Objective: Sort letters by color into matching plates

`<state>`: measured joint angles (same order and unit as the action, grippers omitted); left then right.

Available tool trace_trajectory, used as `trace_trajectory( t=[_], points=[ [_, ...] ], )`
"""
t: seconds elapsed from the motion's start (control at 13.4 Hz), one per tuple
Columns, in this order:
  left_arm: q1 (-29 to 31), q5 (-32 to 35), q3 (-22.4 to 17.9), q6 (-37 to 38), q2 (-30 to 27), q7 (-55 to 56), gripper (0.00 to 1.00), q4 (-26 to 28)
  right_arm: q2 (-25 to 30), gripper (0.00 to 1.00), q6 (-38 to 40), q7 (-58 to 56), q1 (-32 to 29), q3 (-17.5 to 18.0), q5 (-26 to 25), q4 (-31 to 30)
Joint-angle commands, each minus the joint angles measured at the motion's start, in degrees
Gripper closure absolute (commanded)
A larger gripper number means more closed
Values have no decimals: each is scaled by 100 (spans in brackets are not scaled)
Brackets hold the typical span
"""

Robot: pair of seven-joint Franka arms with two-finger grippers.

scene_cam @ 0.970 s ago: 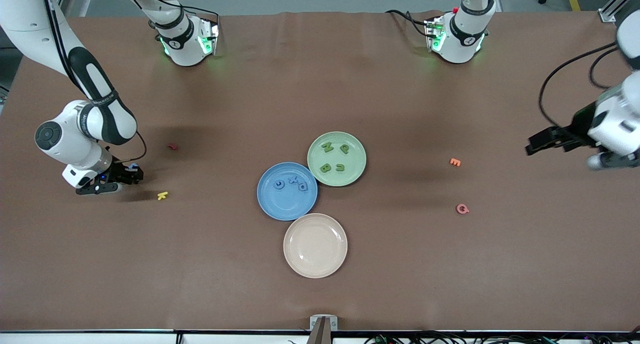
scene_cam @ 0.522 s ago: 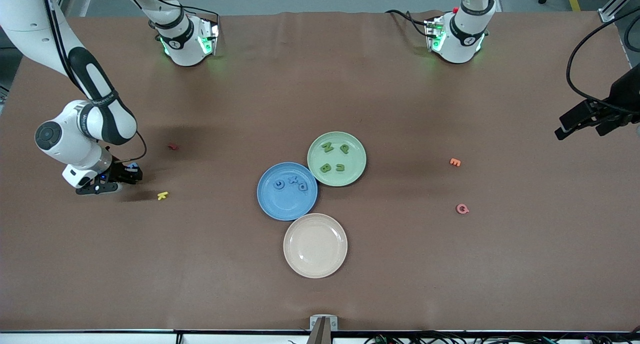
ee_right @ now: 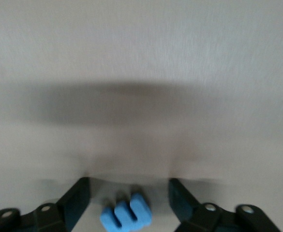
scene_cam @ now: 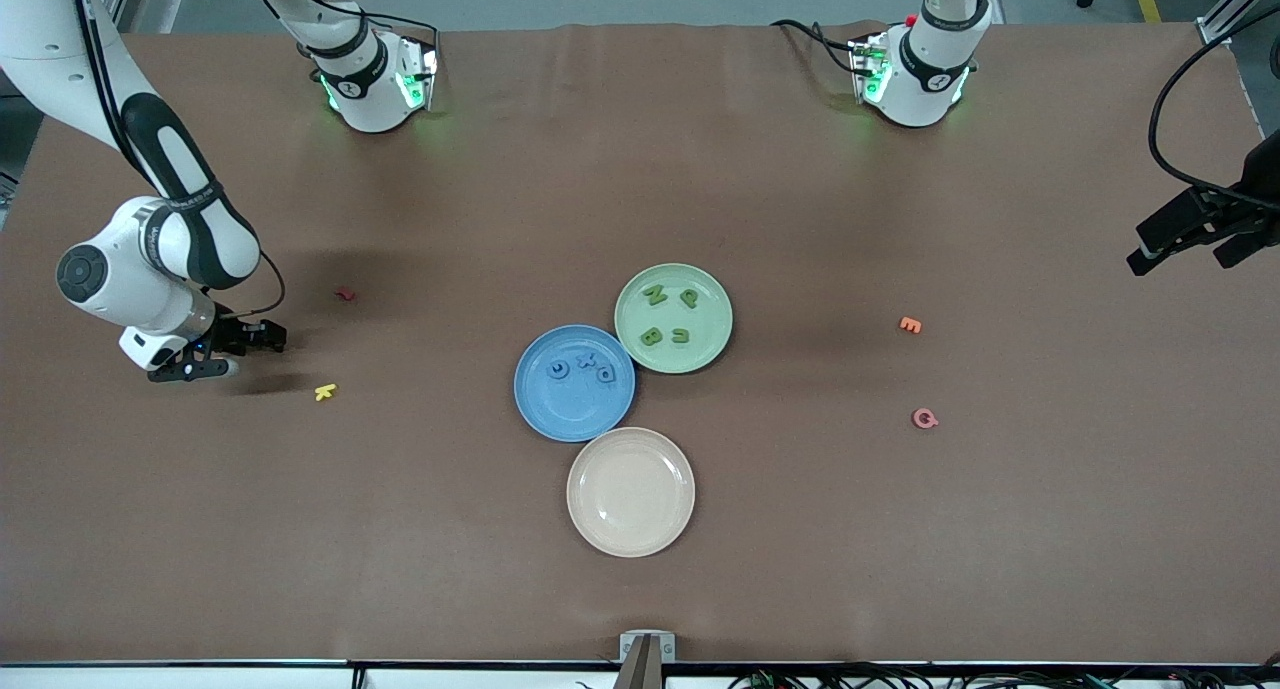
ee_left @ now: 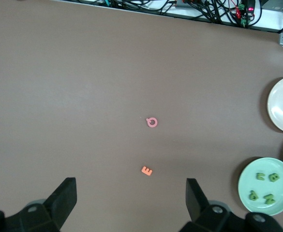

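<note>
The blue plate (scene_cam: 575, 414) holds three blue letters (scene_cam: 584, 360). Touching it, farther from the front camera, the green plate (scene_cam: 628, 319) holds several green letters (scene_cam: 652, 336). My right gripper (scene_cam: 245, 354) is low over the table near the right arm's end, open. In the right wrist view a blue letter (ee_right: 126, 214) lies between that gripper's (ee_right: 129, 182) spread fingers, touching neither. My left gripper (scene_cam: 1185, 234) hangs open and empty, high over the left arm's end of the table. The left wrist view shows it (ee_left: 131, 182) above bare table, with the green plate (ee_left: 282, 191) off to one side.
A cream plate (scene_cam: 630, 491) sits against the blue one, nearer the front camera. A red letter (scene_cam: 345, 294) and a yellow letter (scene_cam: 325, 392) lie close to my right gripper. An orange E (scene_cam: 909, 324) and a pink Q (scene_cam: 925, 419) lie toward the left arm's end.
My right gripper has gone from shut to open, letting go of the blue letter, and shifted slightly. The left arm has swung away toward its end of the table.
</note>
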<state>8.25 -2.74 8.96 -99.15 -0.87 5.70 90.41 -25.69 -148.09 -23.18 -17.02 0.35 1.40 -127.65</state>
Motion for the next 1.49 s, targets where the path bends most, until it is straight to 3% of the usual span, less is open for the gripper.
trace_trajectory(
  t=[0.0, 0.15, 0.3, 0.67, 1.04, 1.42],
  points=[
    [-410, 177, -314, 133, 166, -86, 1, -235, 205, 0, 131, -143, -214, 106, 27, -322],
    [-928, 160, -849, 141, 157, -86, 1, -217, 205, 0, 140, -143, -214, 106, 35, -340],
    [-1167, 142, -1098, 150, 166, -86, 1, -191, 196, 3, 140, -187, -231, 97, 36, -340],
    [-1133, 124, -1090, 150, 157, -43, 0, -182, 187, 26, 131, -275, -214, 106, 27, -322],
    [-1133, 107, -1072, 150, 166, -25, 0, -173, 187, 40, 113, -275, -196, 106, 27, -313],
    [-1151, 107, -1063, 150, 157, -16, 0, -226, 187, 77, 122, -275, -188, 115, 27, -269]
  ],
)
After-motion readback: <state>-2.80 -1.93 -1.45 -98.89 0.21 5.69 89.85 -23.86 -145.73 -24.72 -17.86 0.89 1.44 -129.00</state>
